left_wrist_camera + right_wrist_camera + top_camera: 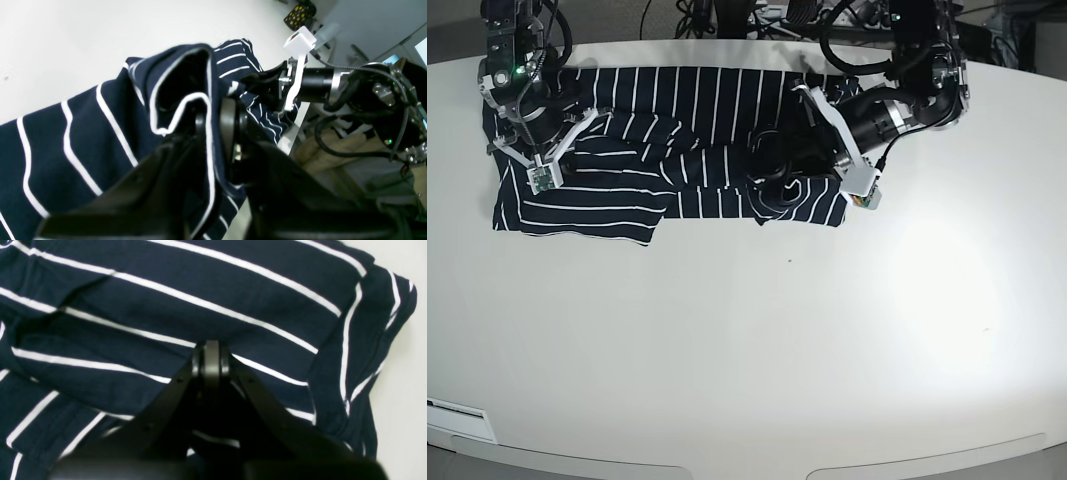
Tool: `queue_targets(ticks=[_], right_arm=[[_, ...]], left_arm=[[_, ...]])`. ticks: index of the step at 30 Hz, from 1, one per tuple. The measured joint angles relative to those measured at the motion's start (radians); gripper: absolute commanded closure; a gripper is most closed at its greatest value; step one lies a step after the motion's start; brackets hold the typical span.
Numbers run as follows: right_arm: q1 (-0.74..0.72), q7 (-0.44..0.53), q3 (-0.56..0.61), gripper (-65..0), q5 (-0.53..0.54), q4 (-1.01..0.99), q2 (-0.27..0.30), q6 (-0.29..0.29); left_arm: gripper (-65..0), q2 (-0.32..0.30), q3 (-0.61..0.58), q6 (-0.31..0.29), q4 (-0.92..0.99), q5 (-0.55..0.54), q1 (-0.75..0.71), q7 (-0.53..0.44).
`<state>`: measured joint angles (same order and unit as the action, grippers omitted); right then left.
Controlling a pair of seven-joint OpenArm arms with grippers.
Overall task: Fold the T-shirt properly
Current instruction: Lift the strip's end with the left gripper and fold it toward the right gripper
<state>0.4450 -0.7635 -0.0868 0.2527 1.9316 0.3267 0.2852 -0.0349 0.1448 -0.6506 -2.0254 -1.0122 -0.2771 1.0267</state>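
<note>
The T-shirt (667, 120), dark navy with thin white stripes, lies spread along the far side of the white table (827, 330). My left gripper (213, 116) is shut on a bunched fold of its cloth, near the shirt's right end in the base view (772, 170). My right gripper (211, 353) is shut, its tips above the striped cloth (166, 306) near the shirt's left end. The right arm (525, 105) stands over that end and hides part of the shirt. The right arm (317, 85) also shows in the left wrist view, beyond the raised cloth (83, 140).
Cables and equipment (757, 15) sit beyond the table's far edge. Bare white tabletop stretches from the shirt to the near edge (727, 460). A black bag with yellow dots (298, 15) stands off the table.
</note>
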Motion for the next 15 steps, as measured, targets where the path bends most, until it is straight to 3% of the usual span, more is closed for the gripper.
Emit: queue_targets(ticks=[5,6,13,15], right_arm=[[0.000,0.000,0.000,0.0,0.002,0.000,0.000,0.010],[0.000,-0.001,0.000,-0.5,0.002,0.000,0.000,0.015],[0.000,-0.006,-0.001,-1.8,0.021,0.001,0.000,0.031],[0.000,-0.006,-0.001,-1.8,0.021,0.001,0.000,0.031]], left_arm=[[-38.1,0.002,0.000,0.002,0.000,-0.106,0.006,-0.015],[-40.5,0.002,0.000,0.002,0.000,-0.135,0.006,-0.014],[-40.5,0.002,0.000,0.002,0.000,-0.166,0.006,-0.006],[-36.9,0.002,0.000,0.002,0.000,-0.166,0.006,-0.006]])
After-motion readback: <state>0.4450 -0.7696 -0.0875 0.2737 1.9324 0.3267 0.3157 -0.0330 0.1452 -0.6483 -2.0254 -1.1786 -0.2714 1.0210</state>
